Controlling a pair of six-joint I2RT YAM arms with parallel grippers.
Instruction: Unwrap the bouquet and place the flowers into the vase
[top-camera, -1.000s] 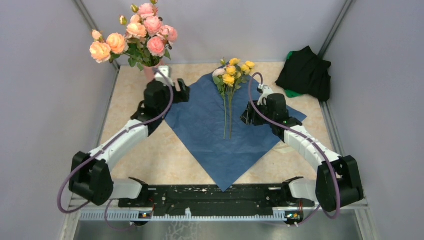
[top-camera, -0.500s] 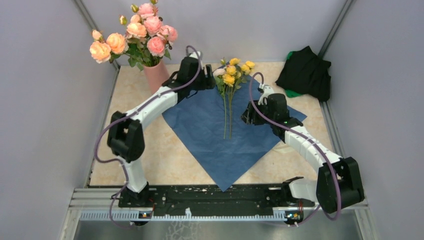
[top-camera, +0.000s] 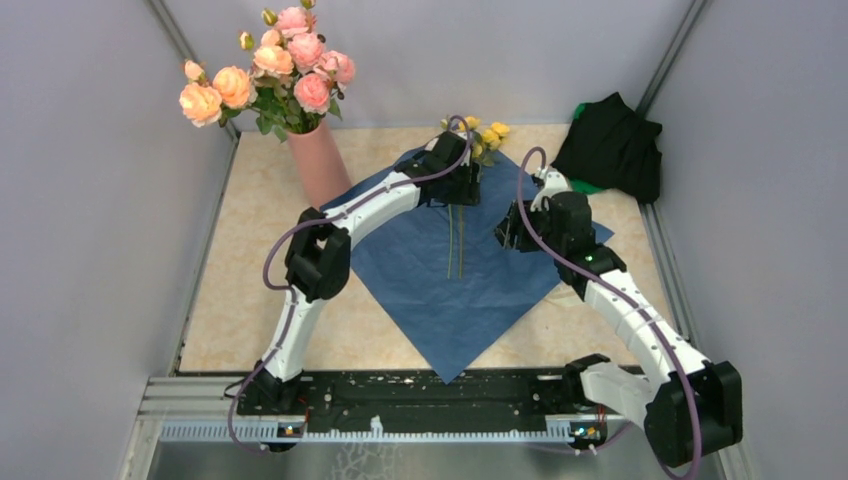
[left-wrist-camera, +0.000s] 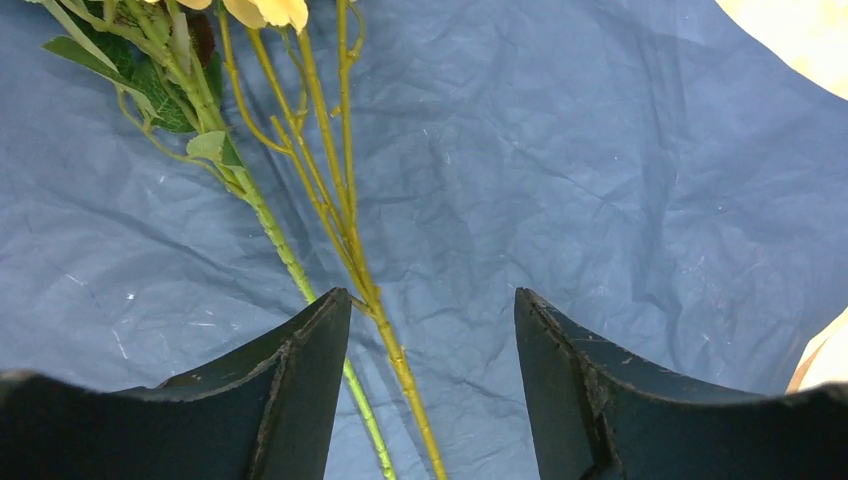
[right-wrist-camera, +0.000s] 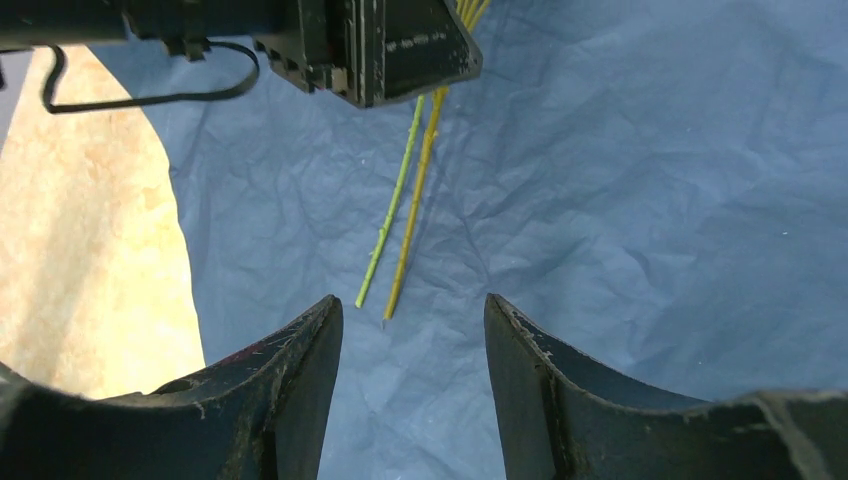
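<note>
The bouquet is unwrapped. Its blue paper (top-camera: 420, 290) lies flat on the table with the flowers (top-camera: 456, 245) on top, their yellow blooms (top-camera: 491, 134) toward the back. My left gripper (top-camera: 461, 187) hangs over the upper stems. In the left wrist view it (left-wrist-camera: 432, 320) is open, and the stems (left-wrist-camera: 345, 215) pass between its fingers, close to the left one. My right gripper (top-camera: 510, 228) is open just right of the stems, with the stem ends (right-wrist-camera: 388, 290) ahead of it (right-wrist-camera: 413, 320). The salmon-pink vase (top-camera: 318, 165) stands back left, holding pink roses (top-camera: 270, 70).
A black cloth heap (top-camera: 610, 145) lies at the back right corner. Grey walls close in the table (top-camera: 250, 300) on three sides. The left arm's body (right-wrist-camera: 380, 45) shows at the top of the right wrist view.
My left arm has swung from beside the vase rightward over the flowers, and its jaws have narrowed. The right arm has shifted slightly right and up, jaws unchanged.
</note>
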